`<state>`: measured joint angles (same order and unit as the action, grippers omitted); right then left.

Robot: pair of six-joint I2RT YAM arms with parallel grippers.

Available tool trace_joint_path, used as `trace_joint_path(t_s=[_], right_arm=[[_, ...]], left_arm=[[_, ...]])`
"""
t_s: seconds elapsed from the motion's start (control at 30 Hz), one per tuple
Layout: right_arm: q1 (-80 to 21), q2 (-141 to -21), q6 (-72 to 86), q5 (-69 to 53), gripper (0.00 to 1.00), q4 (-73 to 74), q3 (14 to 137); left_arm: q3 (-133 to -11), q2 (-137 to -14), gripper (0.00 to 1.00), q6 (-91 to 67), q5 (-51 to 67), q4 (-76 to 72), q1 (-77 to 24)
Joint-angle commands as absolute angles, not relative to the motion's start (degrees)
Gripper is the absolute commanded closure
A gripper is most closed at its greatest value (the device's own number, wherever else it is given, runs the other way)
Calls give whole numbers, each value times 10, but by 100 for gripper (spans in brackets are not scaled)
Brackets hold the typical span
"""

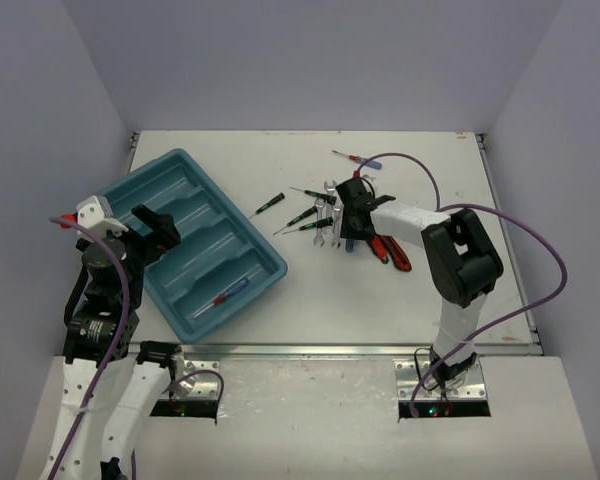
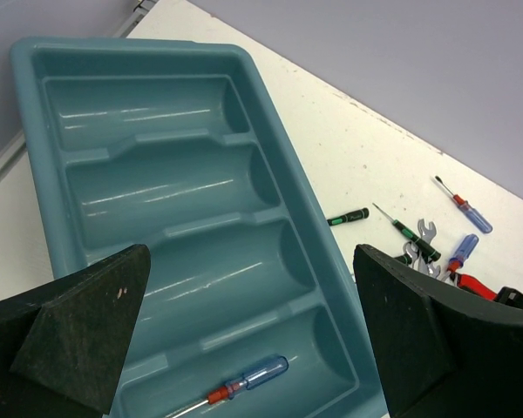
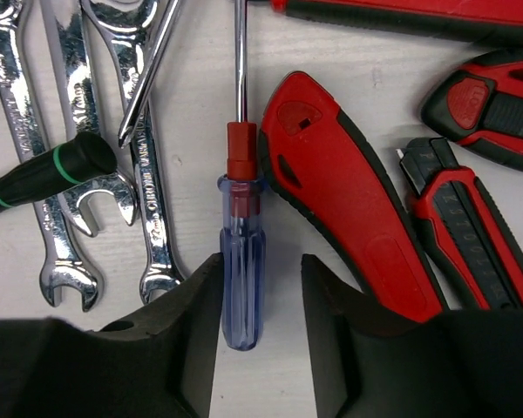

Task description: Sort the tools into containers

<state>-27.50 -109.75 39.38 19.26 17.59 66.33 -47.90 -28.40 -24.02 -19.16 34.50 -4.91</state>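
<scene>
The teal tray [image 1: 183,156] lies at the left of the table, with one blue-and-red screwdriver [image 1: 230,292] in its nearest compartment [image 2: 331,383]. My left gripper [image 1: 130,225] hovers open above the tray [image 2: 35,104]. My right gripper [image 1: 348,225] is down in the tool pile. Its jaws straddle the blue handle of a second screwdriver [image 3: 242,261]. The left finger touches the handle and a gap remains on the right side, so the right gripper [image 3: 260,261] is still closing. A red utility knife [image 3: 349,200] and silver wrenches [image 3: 152,218] lie alongside.
Thin black screwdrivers with green marks [image 1: 270,207] [image 1: 305,225] lie between the tray and the pile. Another blue-and-red screwdriver [image 1: 355,158] rests at the back. A second red-and-black tool [image 3: 471,244] lies right of the utility knife. White walls enclose the table.
</scene>
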Motion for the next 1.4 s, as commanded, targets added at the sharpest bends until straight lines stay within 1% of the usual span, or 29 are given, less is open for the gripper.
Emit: trace_joint_path(t_s=[0.0,0.07,0.17,0.3,0.4,0.53,0.6,0.63,0.7,0.8,0.9,0.93,1.0,1.07,1.13,1.2,1.3,1.37], right_arm=[[-275,-1112,417,184,64,151,663],[-274,-1119,420,182,71,151,666],[-272,-1118,430,184,78,150,659],[-272,-1084,440,187,92,134,630],[-274,-1019,431,188,94,121,603],[-276,-971,387,179,100,126,613],[-282,-942,342,160,100,109,619],[-285,-930,309,136,100,90,617],[-289,-917,234,52,100,52,610],[-308,-925,112,-78,100,-5,627],[-353,-946,-128,-251,100,44,686],[-366,-951,-158,-271,100,61,692],[-400,-951,-295,-334,100,71,696],[-408,-947,-388,-397,100,48,678],[-409,-950,-486,-464,100,56,672],[-410,-965,-539,-510,100,107,690],[-414,-1025,-566,-539,100,183,775],[-424,-1045,-592,-552,100,228,800]], left_arm=[[-479,-286,0,-232,-185,316,-52],[-479,-285,0,-232,-185,316,-52],[-480,-286,0,-232,-185,316,-52],[-479,-287,0,-232,-184,315,-53],[-480,-287,0,-231,-181,314,-54],[-480,-288,0,-231,-180,314,-54],[-480,-290,0,-231,-181,314,-54],[-480,-290,0,-231,-182,313,-54],[-480,-292,0,-231,-184,311,-53],[-481,-301,0,-231,-185,311,-50],[-483,-304,0,-232,-187,312,-47],[-483,-305,0,-232,-187,312,-47],[-482,-305,0,-232,-187,311,-46],[-482,-304,0,-232,-190,311,-46],[-482,-304,0,-232,-192,311,-45],[-483,-303,0,-233,-192,312,-45],[-483,-300,0,-233,-193,311,-43],[-483,-300,0,-233,-192,310,-41]])
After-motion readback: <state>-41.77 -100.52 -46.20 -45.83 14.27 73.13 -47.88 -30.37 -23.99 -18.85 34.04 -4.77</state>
